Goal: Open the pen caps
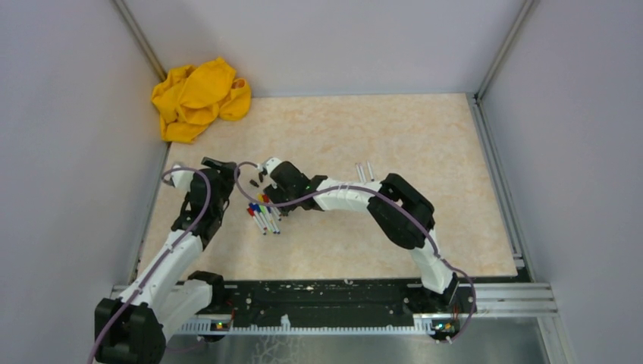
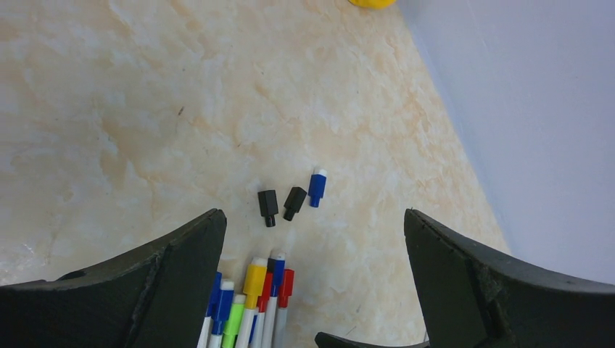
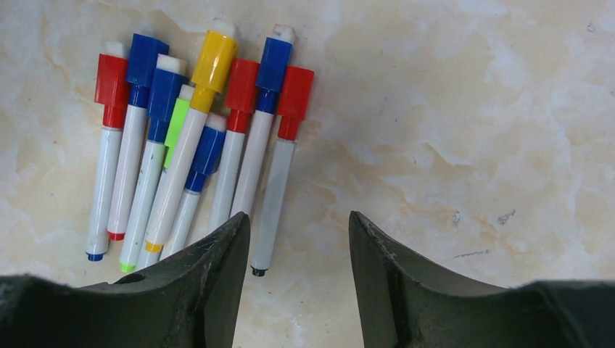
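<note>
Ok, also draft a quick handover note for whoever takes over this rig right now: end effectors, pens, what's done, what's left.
Left end effector: open, empty, pointing at the loose caps.
Right end effector: open, empty, just over the marker bundle.
Done: three caps are off, two black and one blue, lying just past the bundle. Three bare barrels lie further to the right.
Left: nine markers in the bundle are still capped: four blue, three red, one yellow, one green.

Three caps [image 2: 293, 203] behind the markers [image 3: 185, 152]
</note>
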